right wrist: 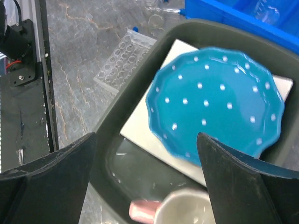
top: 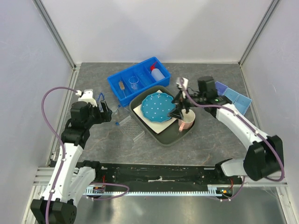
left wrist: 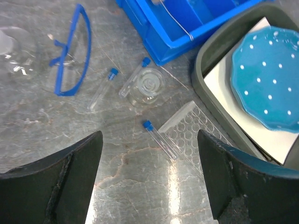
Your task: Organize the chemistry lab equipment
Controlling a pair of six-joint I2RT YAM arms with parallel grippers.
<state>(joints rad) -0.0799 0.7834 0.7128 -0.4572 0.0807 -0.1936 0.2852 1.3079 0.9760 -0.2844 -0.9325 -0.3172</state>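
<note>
Your left gripper (left wrist: 149,138) gapes wide, holding nothing, above 3 blue-capped vials (left wrist: 160,138), a clear rack (left wrist: 191,135) and blue goggles (left wrist: 70,56). Your right gripper (right wrist: 145,140), equally wide and empty, hovers over the tray (right wrist: 131,84). Farthest, the squeeze bottle (top: 159,73) lies in the blue bin (top: 115,89).

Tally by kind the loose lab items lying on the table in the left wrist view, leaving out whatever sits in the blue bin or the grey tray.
Blue-capped vials: 3
Blue goggles: 1
Clear glass vessels: 2
Clear rack: 1
Total: 7
</note>
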